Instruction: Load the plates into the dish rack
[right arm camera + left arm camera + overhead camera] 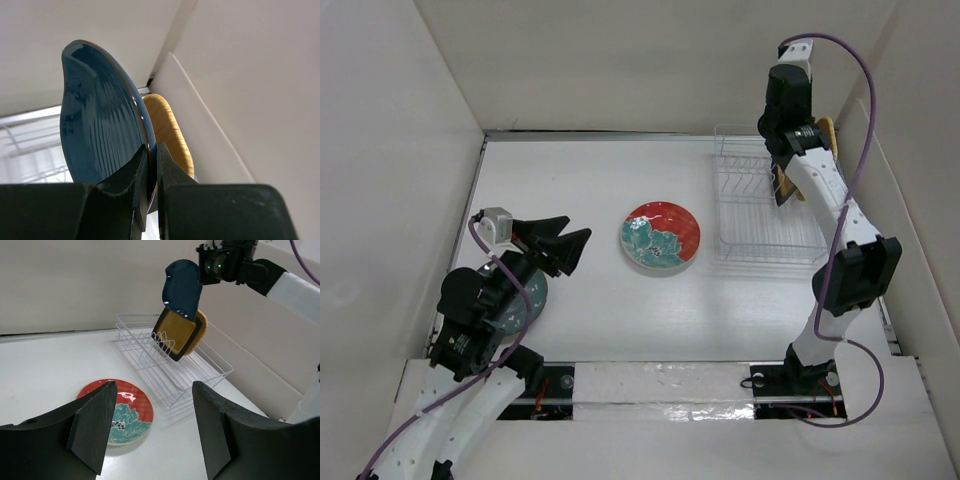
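Hanging over the far right end of the rack [750,215], the blue leaf-shaped plate [182,287] is pinched by its rim in the right gripper [152,155], whose jaws are narrow on it. Just below, two plates stand on edge in the rack: a square yellow plate [175,332] and an orange plate [201,335] behind it. The red flowered plate [661,237] lies flat on the table [570,180] between the rack and the left gripper [568,238], which gapes wide and empty. A teal-grey plate [528,300] sits partly hidden under the left arm. Five plates, one rack.
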